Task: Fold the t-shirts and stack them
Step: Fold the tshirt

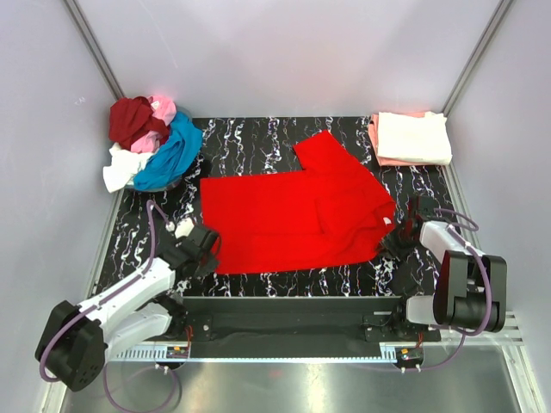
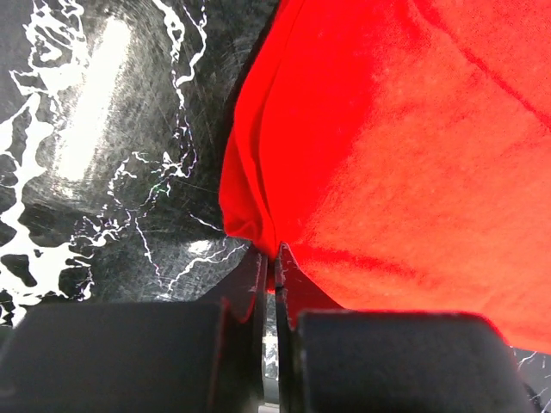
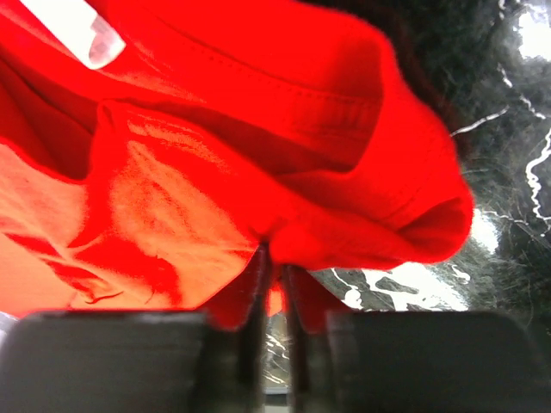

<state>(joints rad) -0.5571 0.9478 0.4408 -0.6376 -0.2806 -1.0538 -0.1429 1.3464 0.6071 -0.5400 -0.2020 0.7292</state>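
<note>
A bright red t-shirt (image 1: 293,211) lies spread on the black marbled table (image 1: 250,142), one sleeve pointing to the back. My left gripper (image 1: 209,249) sits at the shirt's near left corner. In the left wrist view it (image 2: 275,258) is shut on the red hem (image 2: 258,215). My right gripper (image 1: 398,241) is at the shirt's right edge. The right wrist view shows it (image 3: 275,258) shut on a bunched red fold (image 3: 370,232). A folded cream t-shirt (image 1: 413,136) rests on a salmon one (image 1: 375,138) at the back right.
A loose pile at the back left holds dark red (image 1: 133,120), pink (image 1: 162,109), blue (image 1: 172,155) and white (image 1: 125,165) t-shirts. Grey walls close in three sides. A white neck label (image 3: 82,30) shows on the red cloth.
</note>
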